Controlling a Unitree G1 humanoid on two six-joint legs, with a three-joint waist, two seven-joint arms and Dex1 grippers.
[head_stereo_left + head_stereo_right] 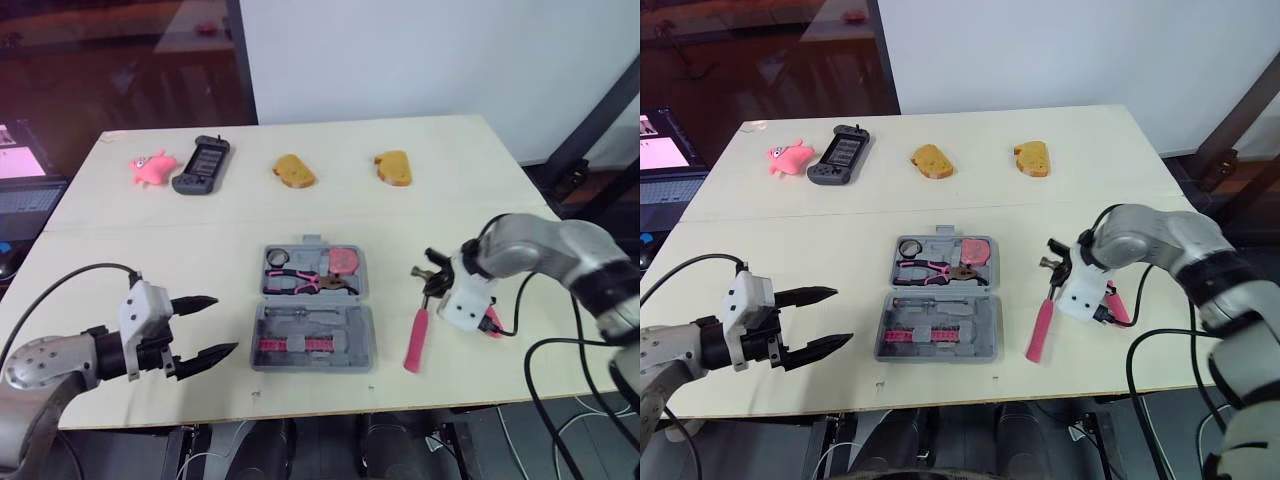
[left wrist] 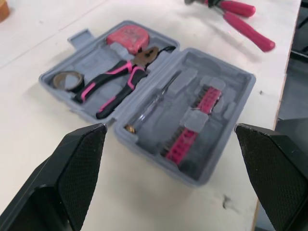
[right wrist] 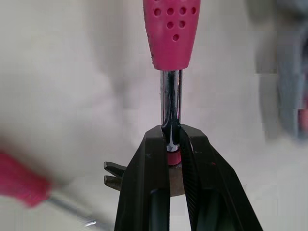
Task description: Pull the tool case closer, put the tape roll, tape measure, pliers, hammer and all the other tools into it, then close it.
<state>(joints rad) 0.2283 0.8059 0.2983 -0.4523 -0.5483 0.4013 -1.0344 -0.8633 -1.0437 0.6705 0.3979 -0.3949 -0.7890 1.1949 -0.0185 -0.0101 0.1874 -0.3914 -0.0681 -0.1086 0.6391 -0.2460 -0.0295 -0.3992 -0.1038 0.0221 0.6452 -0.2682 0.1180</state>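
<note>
Your right gripper (image 3: 172,139) clamps the pink-handled steel hammer (image 1: 415,340) by its shaft; your left gripper (image 1: 222,324) gapes wide beside the open grey plastic tool case (image 2: 226,120).

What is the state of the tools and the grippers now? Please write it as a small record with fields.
tool case: open, between the two grippers
in case: tape roll, pliers, tape measure
hammer: outside, right of the case
right gripper: shut on the hammer's metal shaft, near the head
left gripper: open, holds nothing, left of the case
</note>
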